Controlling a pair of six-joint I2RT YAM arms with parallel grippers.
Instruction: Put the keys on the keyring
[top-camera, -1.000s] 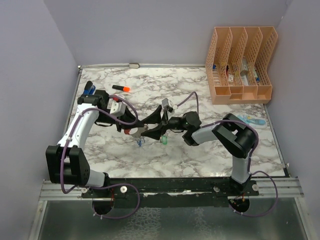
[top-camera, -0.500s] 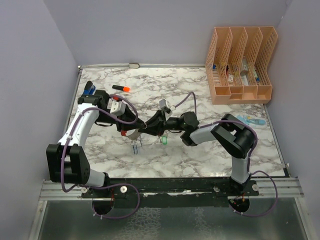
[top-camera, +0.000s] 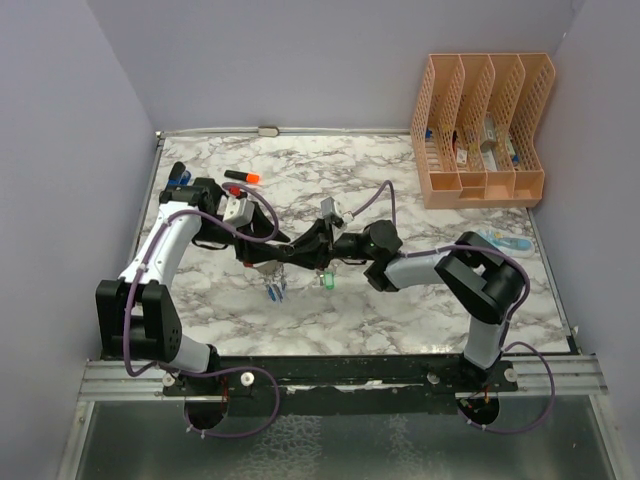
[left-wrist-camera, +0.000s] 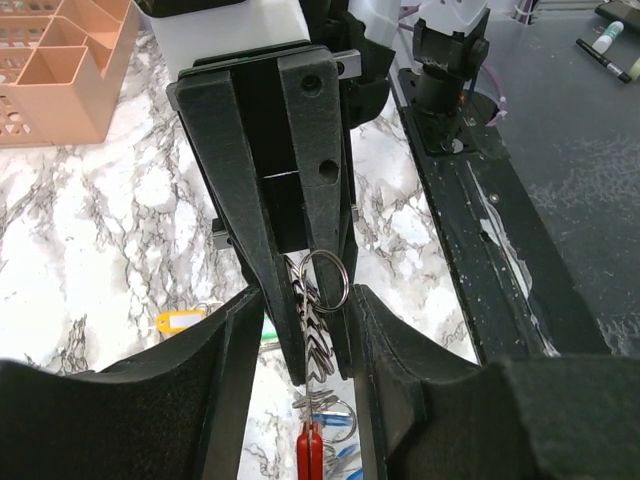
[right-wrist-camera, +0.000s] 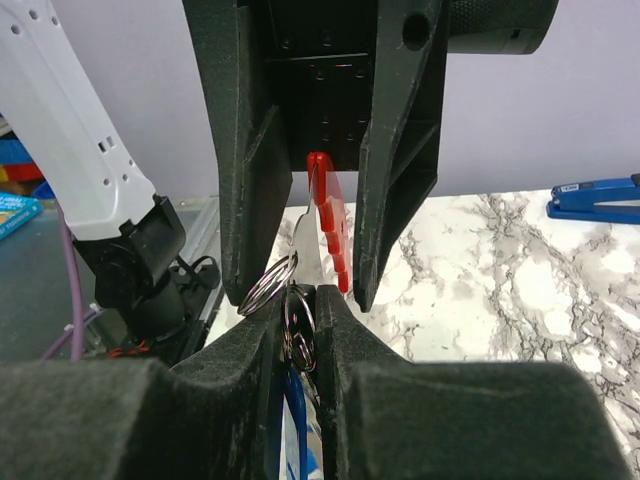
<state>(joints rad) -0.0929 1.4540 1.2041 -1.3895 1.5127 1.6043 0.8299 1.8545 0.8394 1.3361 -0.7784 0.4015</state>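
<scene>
Marble-patterned table (top-camera: 430, 300) carries all items. An orange plastic organiser (top-camera: 480, 187) stands at its far right corner. The organiser has four upright slots, and each slot holds pens and other small stationery, too small to identify.

The left gripper (left-wrist-camera: 305, 295) and right gripper (right-wrist-camera: 298, 300) meet tip to tip above the table centre, with their fingers interleaved. The left gripper's jaws stand apart, one on each side of the red side of the keyring (right-wrist-camera: 328, 215), with a gap visible on each side in the left wrist view. The right gripper's jaws are pressed together on the silver side of the keyring and on the small split rings beside it.

A blue stapler (top-camera: 178, 178) lies at the far left edge, with an orange marker (top-camera: 243, 176) just beside it.

The blue key (top-camera: 275, 291) hangs below the grippers. The green key (top-camera: 326, 282) lies on the table near it. The yellow key (left-wrist-camera: 175, 322) lies on the table, apart from the keyring.
</scene>
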